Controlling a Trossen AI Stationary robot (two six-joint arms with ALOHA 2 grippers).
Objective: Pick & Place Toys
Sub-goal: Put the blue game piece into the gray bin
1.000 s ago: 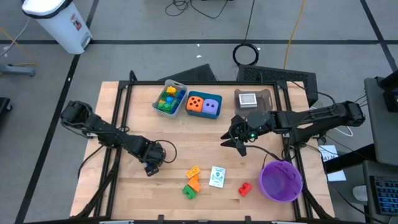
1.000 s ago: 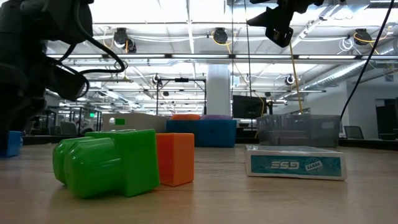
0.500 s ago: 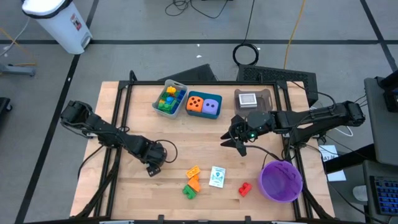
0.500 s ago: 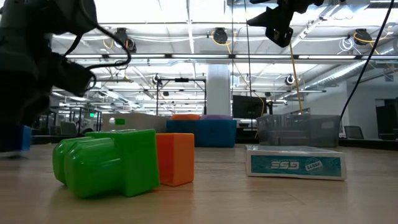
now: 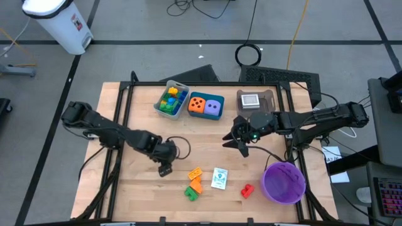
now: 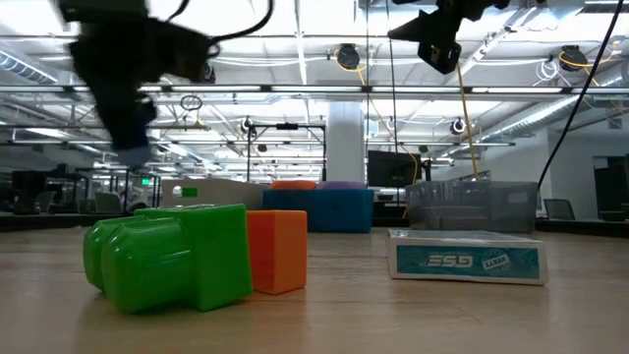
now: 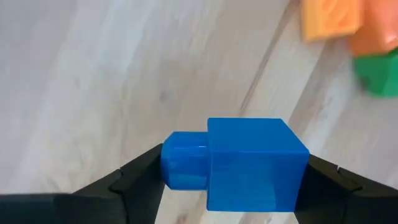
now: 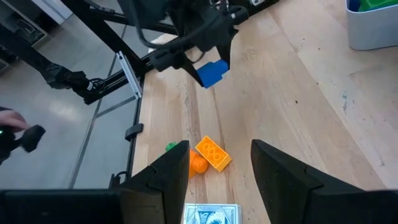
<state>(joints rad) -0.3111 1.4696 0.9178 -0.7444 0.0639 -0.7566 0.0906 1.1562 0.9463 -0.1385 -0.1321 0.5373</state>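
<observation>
Wooden table (image 5: 144, 116) with toys scattered at its front: the left gripper (image 7: 227, 186) clamps a blue brick (image 7: 242, 163) lifted off the wood near the orange bricks (image 5: 196, 177). It should keep its squeeze and carry level to the tray (image 5: 171, 98). The right gripper (image 8: 219, 177) hangs empty, fingers apart. The card's (image 6: 468, 260) small writing is unreadable

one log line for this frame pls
left claw: shut on blue brick, lifted over table | right claw: open, empty, hovering mid-table | loose: orange bricks, green brick, card, red brick
</observation>
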